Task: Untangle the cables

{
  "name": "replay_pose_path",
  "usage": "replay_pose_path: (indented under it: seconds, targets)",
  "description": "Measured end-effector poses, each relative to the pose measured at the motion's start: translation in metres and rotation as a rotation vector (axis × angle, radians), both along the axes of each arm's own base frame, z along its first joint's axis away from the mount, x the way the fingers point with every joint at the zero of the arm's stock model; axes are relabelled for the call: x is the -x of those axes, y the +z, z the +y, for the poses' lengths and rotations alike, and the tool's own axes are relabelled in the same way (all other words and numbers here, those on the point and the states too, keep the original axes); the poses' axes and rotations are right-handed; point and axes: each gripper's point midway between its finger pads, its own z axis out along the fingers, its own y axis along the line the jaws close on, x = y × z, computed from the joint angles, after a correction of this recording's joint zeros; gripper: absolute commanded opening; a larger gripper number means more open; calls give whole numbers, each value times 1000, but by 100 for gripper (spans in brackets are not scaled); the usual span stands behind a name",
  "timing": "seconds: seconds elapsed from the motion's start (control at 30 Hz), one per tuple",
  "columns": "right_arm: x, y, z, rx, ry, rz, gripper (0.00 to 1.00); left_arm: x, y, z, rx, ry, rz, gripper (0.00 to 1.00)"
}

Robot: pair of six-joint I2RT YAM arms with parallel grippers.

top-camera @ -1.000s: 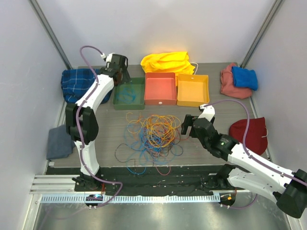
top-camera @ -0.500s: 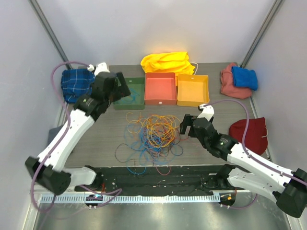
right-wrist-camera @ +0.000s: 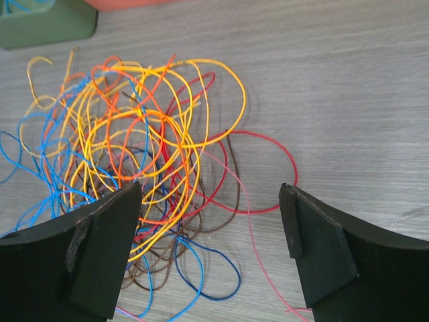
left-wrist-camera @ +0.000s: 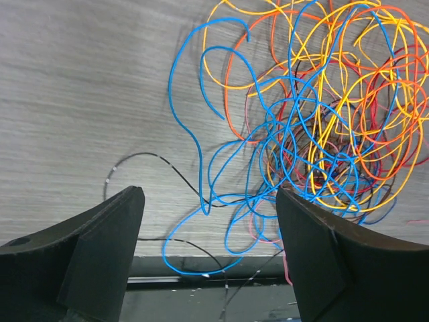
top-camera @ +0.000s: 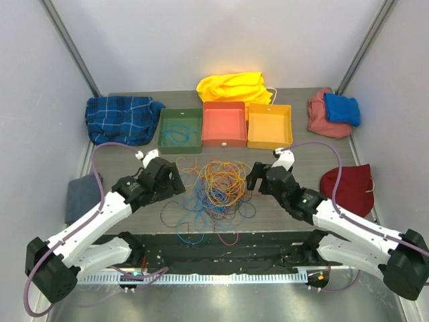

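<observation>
Cables point(top-camera: 216, 188) lie in one loose heap mid-table point(top-camera: 134, 153), just in front of three trays set side by side: green tray point(top-camera: 179, 145), red tray point(top-camera: 223, 142), yellow tray point(top-camera: 269, 144). Heap is mostly orange + yellow loops in the centre, blue strands running out to the L and near side, red and brown ones to the R. A few stray ends reach the near table edge. A coiled blue wire point(top-camera: 177, 131) sits inside the green tray, apart from the heap. L gripper point(top-camera: 175, 181) is low at the heap's L edge, jaws spread wide. L wrist view: left gripper's point(left-wrist-camera: 209, 194) fingers stand well apart with nothing clamped; blue loops and a thin black strand lie on the wood between and beyond them, main tangle point(left-wrist-camera: 322, 127) up and to the R. R gripper point(top-camera: 255, 177) is at the heap's R edge, jaws also spread wide. R wrist view: right gripper's point(right-wrist-camera: 209, 189) fingers are apart and hold nothing; the tangle point(right-wrist-camera: 134, 161) lies ahead to the L, with a red loop and a brown strand trailing into the gap. Can't tell if either fingertip touches a wire. Round the edges: yellow cloth point(top-camera: 234, 86) behind the trays, blue plaid cloth point(top-camera: 117, 115) far L, grey cloth point(top-camera: 82, 198) near L, pink cloth point(top-camera: 319, 119) with blue towel point(top-camera: 342, 109) on it far R, dark red cloth point(top-camera: 350, 188) near R.
</observation>
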Motion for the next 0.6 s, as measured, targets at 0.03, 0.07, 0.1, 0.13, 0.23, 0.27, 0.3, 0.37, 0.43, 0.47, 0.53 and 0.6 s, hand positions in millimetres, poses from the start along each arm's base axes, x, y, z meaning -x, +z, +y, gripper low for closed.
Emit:
replay_pose_path:
  seconds: [0.03,0.07,0.1,0.13,0.23,0.27,0.3,0.37,0.43,0.47,0.53,0.6]
  targets:
    - [1,-4,2,3,5,14,92,2,-2,-1,12,7,4,80]
    - [2,-8,3,5,10,28,92,3,-4,-2,19,13,7,78]
    - [2,-11,4,5,13,39,92,3,-5,-4,26,18,10,76]
    - [3,-13,5,5,15,48,92,3,-7,-6,32,20,11,74]
    - [4,-14,6,0,19,57,92,3,-13,-10,49,26,21,67]
    - [4,-13,6,-3,18,56,92,4,-17,-12,54,25,28,64]
    - [4,-13,7,-6,19,55,92,4,-21,-13,58,28,35,63]
    - [4,-12,7,-12,18,54,92,6,-28,-14,57,29,51,58]
    - [5,-11,7,-18,19,53,92,7,-35,-15,51,27,67,50]
    - [5,-10,7,-20,19,52,92,7,-38,-16,48,27,74,44]
    - [5,-10,7,-23,18,52,92,7,-40,-17,49,25,79,20]
    - [5,-9,7,-25,17,50,92,6,-39,-19,53,24,75,6]
